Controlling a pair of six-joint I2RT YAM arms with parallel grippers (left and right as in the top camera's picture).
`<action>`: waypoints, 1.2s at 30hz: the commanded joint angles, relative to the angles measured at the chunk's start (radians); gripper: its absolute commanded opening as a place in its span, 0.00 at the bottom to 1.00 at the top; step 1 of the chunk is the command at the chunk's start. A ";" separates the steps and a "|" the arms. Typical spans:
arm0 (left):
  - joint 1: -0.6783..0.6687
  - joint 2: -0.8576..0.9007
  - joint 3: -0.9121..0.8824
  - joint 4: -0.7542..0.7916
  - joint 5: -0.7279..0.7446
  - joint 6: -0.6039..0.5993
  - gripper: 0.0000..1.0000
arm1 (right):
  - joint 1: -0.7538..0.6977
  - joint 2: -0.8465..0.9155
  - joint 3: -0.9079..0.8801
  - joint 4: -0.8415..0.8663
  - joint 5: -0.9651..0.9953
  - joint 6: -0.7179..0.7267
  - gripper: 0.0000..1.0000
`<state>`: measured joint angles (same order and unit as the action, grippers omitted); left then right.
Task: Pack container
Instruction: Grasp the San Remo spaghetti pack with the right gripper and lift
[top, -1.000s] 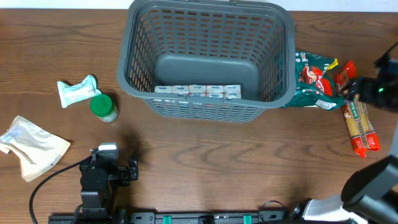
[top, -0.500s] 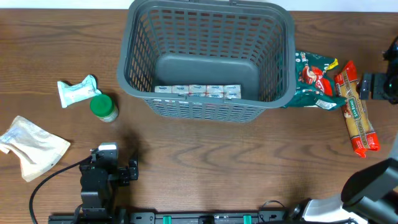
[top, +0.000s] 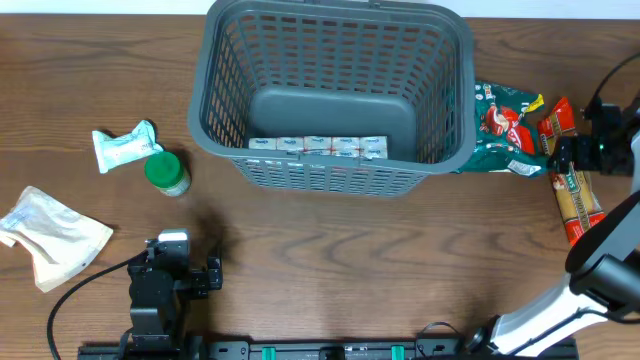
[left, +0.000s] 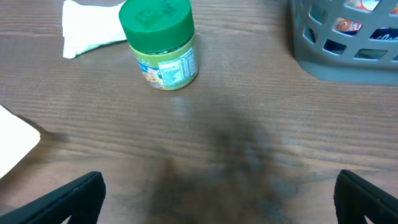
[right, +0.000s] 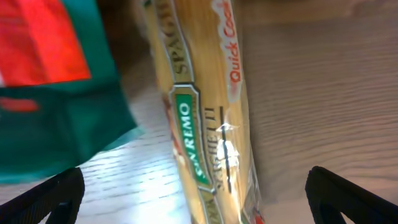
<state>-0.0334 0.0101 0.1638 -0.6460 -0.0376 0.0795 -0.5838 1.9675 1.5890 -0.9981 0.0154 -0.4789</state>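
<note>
We start at the container (top: 330, 112), sitting at the 12 o'clock end of the worktop (top: 400, 260). A row of small packets (top: 318, 147) lies inside along its 6 o'clock wall, and the rest of its floor is bare.

Out at the container's 3 o'clock, a green snack bag (top: 505, 130) presses against its corner. Just past the bag's 3 o'clock edge lies the spaghetti pack (top: 582, 205).

And here is the right hand (right: 199, 196), over the 12 o'clock half of that pack. Its fingers (right: 46, 199) are spread wide. The wrist view shows the spaghetti running between them, with the green bag at 9 o'clock. The hand grips nothing, and we cannot tell whether it touches the wrapper.

Over at the container's 8 o'clock stands the green-lidded jar (top: 166, 171), upright. A white packet (top: 124, 146) sits just at its 10 o'clock. Farther out toward 8 o'clock lies a crumpled pale bag (top: 52, 235).

The left hand (left: 217, 196) sits at the worktop's 7 o'clock, also spread wide. It is empty, well short of the jar, and faces it.

Now the change: half a second ago the right hand stood clear of the spaghetti, off at its 3 o'clock by the picture's edge. It has since swung toward 9 o'clock and covers the pack. The left arm and all the goods lie as they did.
</note>
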 joint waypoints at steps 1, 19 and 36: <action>0.006 -0.006 -0.008 0.000 -0.023 0.006 0.99 | -0.034 0.049 0.005 0.007 -0.016 0.011 0.99; 0.006 -0.006 -0.008 0.000 -0.023 0.006 0.99 | -0.071 0.166 -0.001 0.080 -0.088 0.010 0.99; 0.006 -0.006 -0.008 0.000 -0.023 0.006 0.99 | -0.070 0.180 -0.048 0.132 -0.129 0.042 0.83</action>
<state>-0.0334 0.0101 0.1638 -0.6460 -0.0376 0.0795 -0.6540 2.1281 1.5501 -0.8696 -0.0834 -0.4591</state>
